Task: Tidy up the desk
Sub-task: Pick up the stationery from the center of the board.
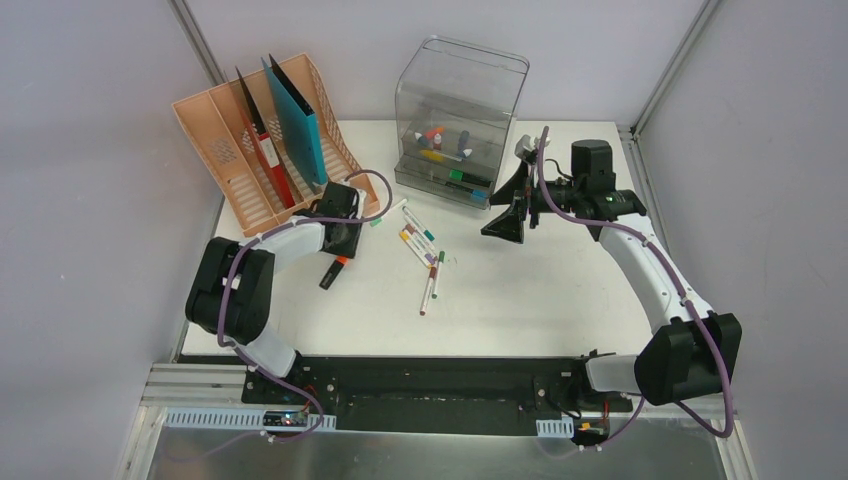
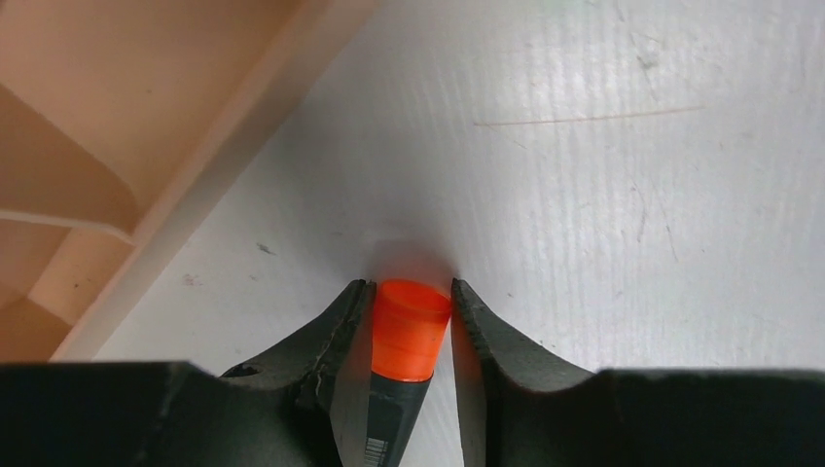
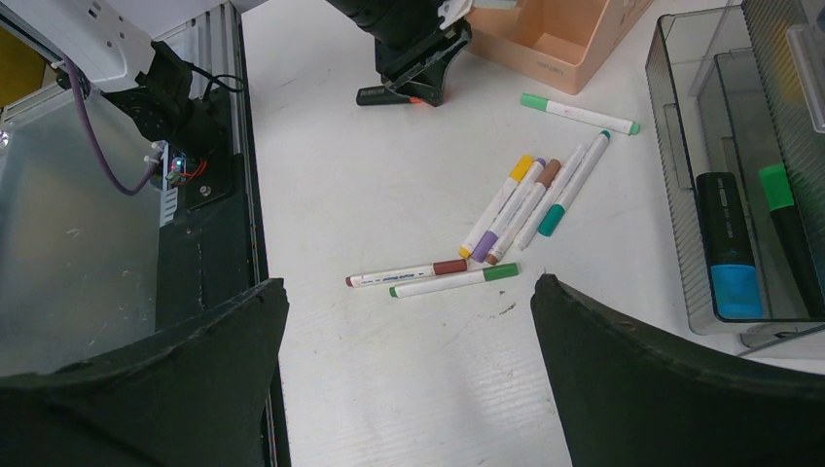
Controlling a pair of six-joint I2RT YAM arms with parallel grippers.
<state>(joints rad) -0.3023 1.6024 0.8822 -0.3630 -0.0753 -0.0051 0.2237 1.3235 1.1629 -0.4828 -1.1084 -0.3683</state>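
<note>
Desk (image 1: 560, 310): white top ahead of arm bases; likely rigid, heavy, not for gripping. Orange-capped marker (image 2: 409, 331), near left edge: light, slick, better held mid-barrel; left gripper (image 2: 411, 285) pinched cap. Right gripper (image 3: 409, 284) spread, empty.

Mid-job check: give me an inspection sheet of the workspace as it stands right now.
Surface: white desk, faint scuffs showing in the left wrist view.
Job's things: orange-capped marker lying beside the peach file rack; several loose pens scattered mid-desk; clear drawer box at the back with more markers inside.
Clutter: file rack with red and teal folders, besides the pens.
Grippers: left gripper low over the desk, jaws close on either side of the orange cap, grip not confirmed; right gripper wide open, empty, in front of the drawer box.
Cables: purple cables run along both arms, away from the pens.
Surroundings: grey walls, aluminium frame.
</note>
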